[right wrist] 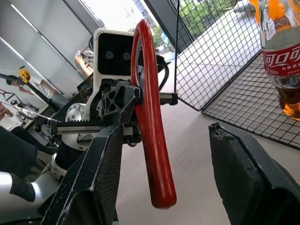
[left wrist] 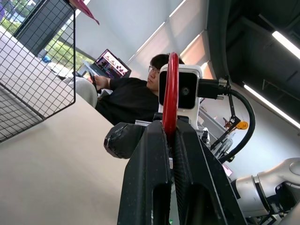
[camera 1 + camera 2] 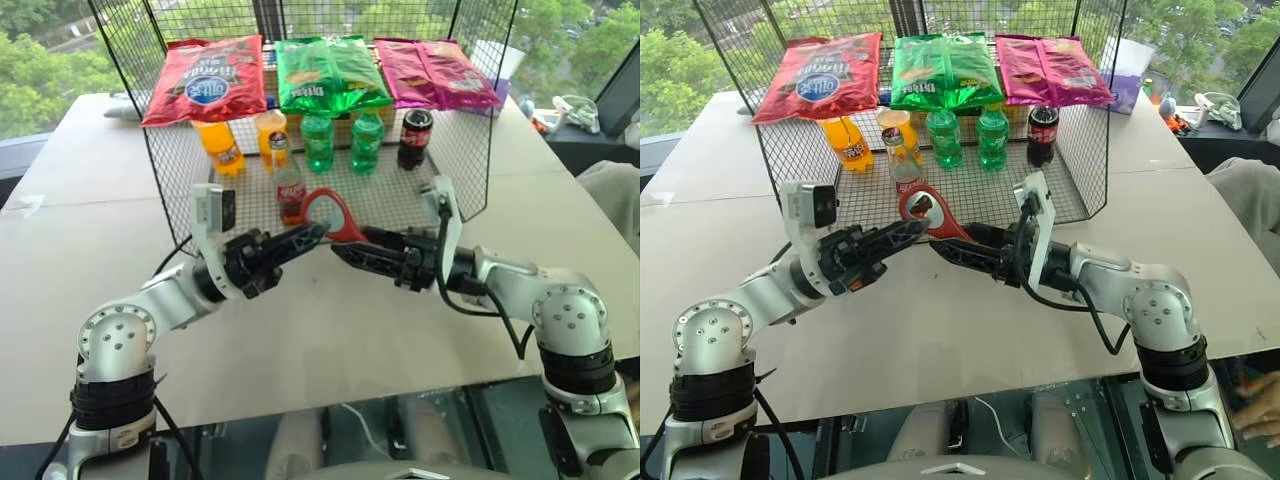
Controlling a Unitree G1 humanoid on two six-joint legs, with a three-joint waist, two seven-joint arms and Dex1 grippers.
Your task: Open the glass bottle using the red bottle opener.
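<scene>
The red bottle opener [image 3: 332, 214] hangs in the air above the table, just in front of the wire basket. My left gripper [image 3: 313, 233] is shut on it near the ring head, which rises edge-on between its fingers [image 2: 154, 140] in the left wrist view. My right gripper [image 3: 346, 250] faces it from the other side and is open, with the handle [image 1: 152, 140] hanging between its fingers, close to one finger [image 1: 101, 159] and apart from the other. The glass bottle [image 3: 290, 190] stands upright at the basket's front edge, right behind the opener.
The wire basket [image 3: 425, 195] holds two orange bottles [image 3: 222, 145], two green bottles [image 3: 342, 140], a cola bottle [image 3: 414, 138] and three snack bags [image 3: 330, 70] across the back. The white table [image 3: 300, 340] stretches in front. A seated person [image 2: 136, 98] with a laptop shows beyond the table.
</scene>
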